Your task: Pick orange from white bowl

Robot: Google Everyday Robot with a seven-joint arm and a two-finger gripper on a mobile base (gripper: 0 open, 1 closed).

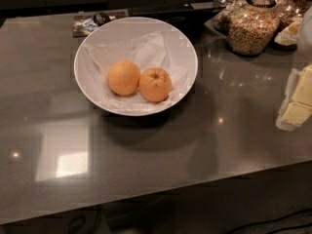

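The orange (155, 84), deep orange with a puckered stem dimple, lies right of centre in the white bowl (122, 29), on crumpled white paper. A smoother, paler orange (124, 77) touches it on its left. The bowl stands on the grey counter, toward the back left. My gripper (296, 101) shows as pale cream-white parts at the right edge of the camera view. It is partly cut off, well to the right of the bowl and a little nearer than it. It holds nothing that I can see.
Glass jars of cereal (252, 30) stand on a tray at the back right. A small dark object (101, 17) lies on a flat printed card (84, 26) behind the bowl. The counter's front edge (161, 191) runs across the bottom, with dark floor and cables below.
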